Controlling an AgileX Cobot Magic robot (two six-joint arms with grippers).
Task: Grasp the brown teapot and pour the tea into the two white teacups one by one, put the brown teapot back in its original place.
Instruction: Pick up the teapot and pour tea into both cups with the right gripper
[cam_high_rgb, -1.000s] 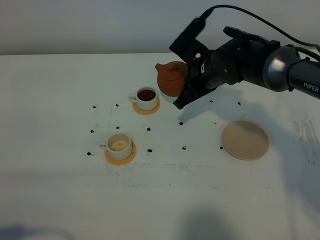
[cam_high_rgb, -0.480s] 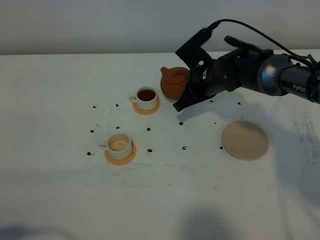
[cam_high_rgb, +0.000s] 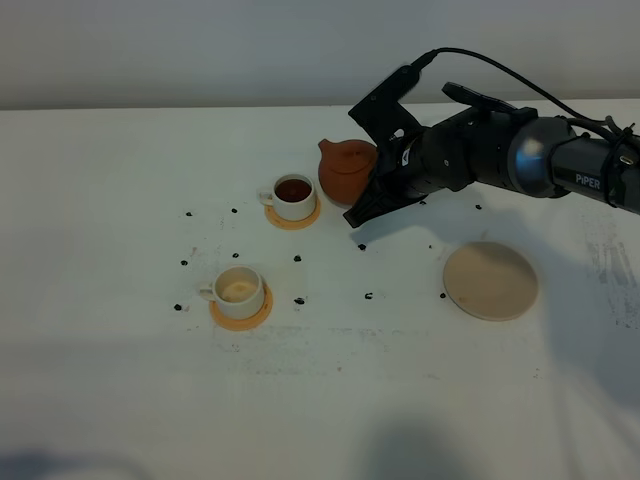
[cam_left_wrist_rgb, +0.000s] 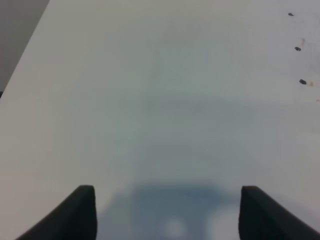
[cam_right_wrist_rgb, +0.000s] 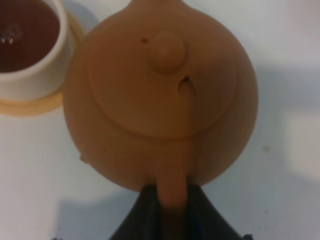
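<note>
A: Noted: right end effector (cam_right_wrist_rgb: 166, 207) clamped on the loop handle of the brown teapot (cam_high_rgb: 346, 168), which sits near level just beside the filled teacup (cam_high_rgb: 293, 196).

B: The empty teacup (cam_high_rgb: 238, 290) lies nearer the camera and left of it on the bench (cam_high_rgb: 120, 380). Only the high view shows that. The left end effector (cam_left_wrist_rgb: 167, 212) has its jaws apart, far off.

The squat reddish-brown clay teapot (cam_high_rgb: 345, 168) with a knobbed lid is nearly upright. Its loop handle is pinched in the right gripper (cam_right_wrist_rgb: 169, 200), and its short spout points towards the farther small white cylindrical teacup (cam_high_rgb: 293, 198). That cup holds dark reddish-brown tea (cam_high_rgb: 293, 189) (close to the brim) and stands just beside the pot. The nearer white teacup (cam_high_rgb: 240, 290), alike in shape, shows only its cream inside. The flat round pale beige disc coaster (cam_high_rgb: 490, 281) lies on the table (cam_high_rgb: 120, 380), well apart from the pot.
</note>
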